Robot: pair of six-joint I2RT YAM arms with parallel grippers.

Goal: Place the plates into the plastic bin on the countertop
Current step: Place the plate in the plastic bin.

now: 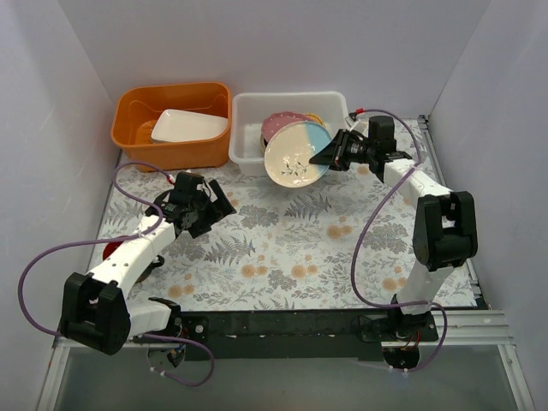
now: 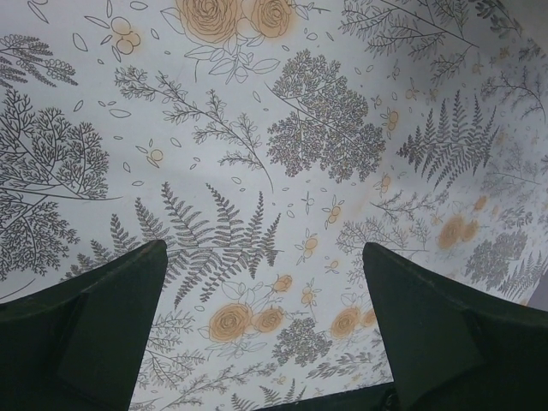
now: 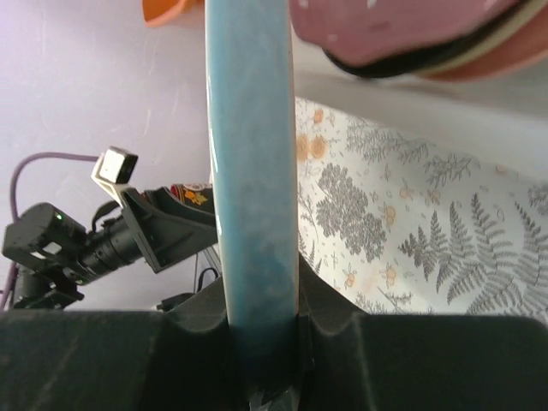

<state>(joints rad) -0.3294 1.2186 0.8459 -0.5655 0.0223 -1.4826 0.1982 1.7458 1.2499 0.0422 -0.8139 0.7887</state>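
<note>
Your right end effector [image 1: 330, 156] clamped on cream-and-light-blue plate [image 1: 296, 154]. Plate tilted on edge over plastic bin [image 1: 291, 98], at its 6 o'clock rim. It hides most of stacked plates [image 1: 280, 125] inside; you can't count them. Your left end effector [image 1: 217, 199]: fingers apart, empty, over counter [image 1: 282, 248] at 8 o'clock.

Your blue plate [image 1: 297, 154] tilts over the bin [image 1: 241, 137] rim.
You see its cream, leaf-printed face up on edge; a pink plate [image 1: 278, 125] lies stacked inside the white bin.
</note>
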